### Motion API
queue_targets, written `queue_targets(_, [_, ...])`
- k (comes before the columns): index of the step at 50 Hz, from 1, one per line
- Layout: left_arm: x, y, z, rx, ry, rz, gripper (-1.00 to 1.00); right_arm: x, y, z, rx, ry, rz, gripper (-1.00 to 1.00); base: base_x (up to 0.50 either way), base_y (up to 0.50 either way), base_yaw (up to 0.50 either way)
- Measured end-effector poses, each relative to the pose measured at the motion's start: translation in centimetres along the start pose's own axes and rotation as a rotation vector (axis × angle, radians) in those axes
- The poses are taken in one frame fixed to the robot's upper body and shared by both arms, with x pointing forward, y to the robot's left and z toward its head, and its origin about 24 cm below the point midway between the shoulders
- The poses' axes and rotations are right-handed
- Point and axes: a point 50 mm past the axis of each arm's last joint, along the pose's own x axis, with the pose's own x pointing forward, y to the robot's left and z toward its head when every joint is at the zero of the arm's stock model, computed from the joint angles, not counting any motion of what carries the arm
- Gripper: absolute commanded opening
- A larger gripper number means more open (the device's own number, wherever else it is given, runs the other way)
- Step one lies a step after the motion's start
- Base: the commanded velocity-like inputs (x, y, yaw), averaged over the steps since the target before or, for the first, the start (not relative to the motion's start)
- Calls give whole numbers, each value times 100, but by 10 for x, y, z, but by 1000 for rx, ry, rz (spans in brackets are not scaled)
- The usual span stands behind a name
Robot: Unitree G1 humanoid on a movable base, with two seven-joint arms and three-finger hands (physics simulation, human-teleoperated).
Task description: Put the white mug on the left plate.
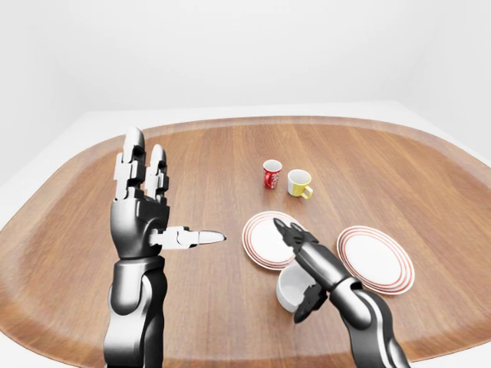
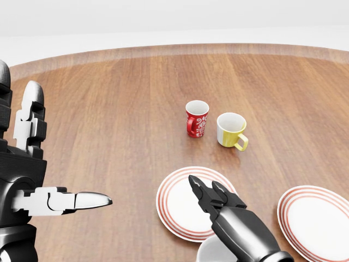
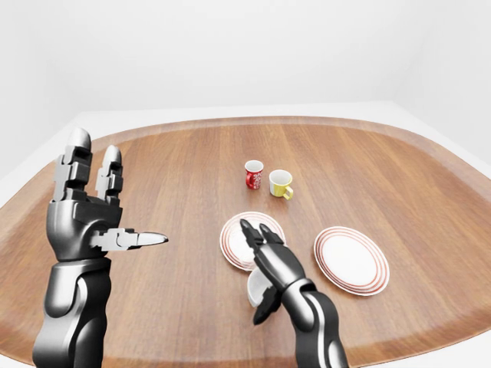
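The white mug (image 1: 289, 287) sits on the wooden table (image 1: 215, 161), just below the left plate (image 1: 259, 239) in the left-eye view, and looks tilted with its mouth to the left. My right hand (image 1: 294, 264) lies over it, open. Its two long fingers (image 2: 203, 194) stretch out above the plate's lower rim and the thumb hangs beside the mug's right wall. I cannot tell whether the palm touches the mug. My left hand (image 1: 173, 192) is raised at the left, open and empty.
A second red-rimmed plate (image 1: 376, 257) lies to the right of the left one. A red mug (image 2: 196, 118) and a yellow mug (image 2: 231, 130) stand upright above the plates. The table's rounded edge runs along its far side in the eye views.
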Motion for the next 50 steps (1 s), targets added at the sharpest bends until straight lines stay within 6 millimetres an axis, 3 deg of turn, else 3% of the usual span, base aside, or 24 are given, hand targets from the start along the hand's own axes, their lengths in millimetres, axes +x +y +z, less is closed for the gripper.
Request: queue_targets(50, [-1,-1,-2,0,10,-3,100,15,12,-24,-93,144,64,100,0,0,0])
